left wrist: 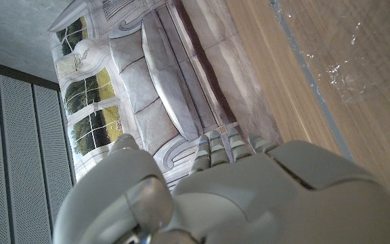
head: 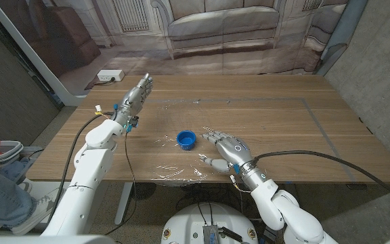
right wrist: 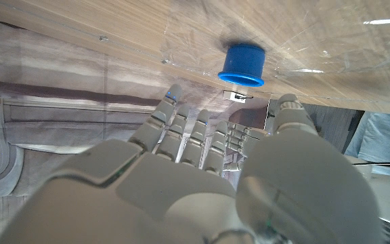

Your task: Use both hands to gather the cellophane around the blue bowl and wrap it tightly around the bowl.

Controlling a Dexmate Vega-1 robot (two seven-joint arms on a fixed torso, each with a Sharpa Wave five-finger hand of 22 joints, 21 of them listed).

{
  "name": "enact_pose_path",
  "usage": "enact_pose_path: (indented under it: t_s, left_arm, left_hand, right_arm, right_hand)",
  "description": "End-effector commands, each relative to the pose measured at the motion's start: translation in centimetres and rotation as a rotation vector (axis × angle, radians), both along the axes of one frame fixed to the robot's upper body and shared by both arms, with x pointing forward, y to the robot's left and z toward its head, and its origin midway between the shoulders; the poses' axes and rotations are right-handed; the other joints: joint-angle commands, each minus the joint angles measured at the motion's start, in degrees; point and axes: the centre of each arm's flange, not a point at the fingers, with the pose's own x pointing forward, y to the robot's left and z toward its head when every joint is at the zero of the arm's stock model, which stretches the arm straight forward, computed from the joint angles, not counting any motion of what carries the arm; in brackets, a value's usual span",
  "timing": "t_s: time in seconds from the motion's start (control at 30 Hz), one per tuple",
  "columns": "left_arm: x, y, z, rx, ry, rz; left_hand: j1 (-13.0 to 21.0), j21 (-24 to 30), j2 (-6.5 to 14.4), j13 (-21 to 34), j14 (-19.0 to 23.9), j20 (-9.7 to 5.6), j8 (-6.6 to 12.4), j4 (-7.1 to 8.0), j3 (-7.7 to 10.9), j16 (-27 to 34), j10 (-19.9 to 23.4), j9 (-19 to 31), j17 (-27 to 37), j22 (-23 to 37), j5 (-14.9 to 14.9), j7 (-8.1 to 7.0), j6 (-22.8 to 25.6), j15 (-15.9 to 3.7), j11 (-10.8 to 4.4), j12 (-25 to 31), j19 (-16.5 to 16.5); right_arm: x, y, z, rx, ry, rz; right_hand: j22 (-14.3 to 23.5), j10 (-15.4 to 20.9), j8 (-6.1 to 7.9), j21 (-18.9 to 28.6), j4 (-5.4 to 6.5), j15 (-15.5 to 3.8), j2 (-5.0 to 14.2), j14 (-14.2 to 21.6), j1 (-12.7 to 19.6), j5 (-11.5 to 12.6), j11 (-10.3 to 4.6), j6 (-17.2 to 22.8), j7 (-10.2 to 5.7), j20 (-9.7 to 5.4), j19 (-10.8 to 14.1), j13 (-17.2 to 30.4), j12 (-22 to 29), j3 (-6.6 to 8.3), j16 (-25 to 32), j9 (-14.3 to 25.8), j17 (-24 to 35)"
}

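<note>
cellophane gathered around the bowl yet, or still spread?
Still spread. The cellophane lies flat on the table under the blue bowl, edges not lifted; neither robot hand holds it.

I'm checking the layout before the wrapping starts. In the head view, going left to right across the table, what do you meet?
Left hand → blue bowl on the cellophane → right hand.

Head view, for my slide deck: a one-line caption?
Blue bowl on cellophane; right robot hand beside it, left robot hand raised apart.
</note>
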Motion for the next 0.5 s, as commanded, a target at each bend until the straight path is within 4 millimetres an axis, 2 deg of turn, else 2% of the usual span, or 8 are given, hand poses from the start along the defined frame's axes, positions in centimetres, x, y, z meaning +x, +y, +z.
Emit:
enact_pose_path:
  t_s: [0.03, 0.3, 0.5]
  left_arm:
    - [0.8, -1.3, 1.9, 0.043, -0.014, -0.029]
    - [1.1, -2.0, 2.7, 0.058, -0.022, -0.054]
    - [1.0, -2.3, 2.6, 0.05, -0.025, -0.069]
  left_hand:
    - [0.07, 0.02, 0.15, 0.17, 0.53, 0.13, -0.33, -0.24, 0.17, -0.09, 0.49, 0.11, 0.07, 0.17, 0.05, 0.11, 0.61, 0.28, -0.1, -0.15, -0.17]
    - [0.1, 0.02, 0.28, 0.18, 0.54, 0.1, -0.33, -0.21, 0.16, -0.1, 0.55, 0.12, 0.09, 0.17, 0.03, 0.1, 0.68, 0.24, -0.05, -0.15, -0.16]
    - [0.12, 0.02, 0.41, 0.18, 0.54, 0.15, -0.36, -0.16, 0.17, -0.11, 0.47, 0.12, 0.1, 0.18, 0.02, 0.11, 0.65, 0.28, 0.04, -0.2, -0.18]
  right_arm:
    - [-1.4, 0.1, -2.4, -0.073, 0.0, 0.009]
    - [-1.8, 0.3, -4.4, -0.121, 0.031, 0.005]
    - [-1.5, 0.4, -6.2, -0.127, 0.056, 0.009]
  right_hand:
    - [0.2, 0.47, 0.54, 0.31, -0.44, -3.38, 0.15, 0.39, 0.37, 0.35, -0.07, 0.51, -0.19, -0.4, 0.24, 0.1, 0.38, 0.09, 0.26, 0.05, 0.12]
    - [0.21, -1.23, -0.13, -0.41, -1.62, -3.56, 0.58, -0.71, 2.95, 0.87, -0.12, -0.79, -0.68, -1.24, -0.6, 0.12, -0.36, 1.01, -0.43, 0.06, -0.02]
    - [0.27, -3.74, -0.5, -1.51, -2.11, -2.76, 0.49, -2.98, 4.56, 1.26, 0.27, -1.72, -0.76, -1.76, -2.53, 0.16, -1.3, 1.41, -1.13, 0.08, 0.01]
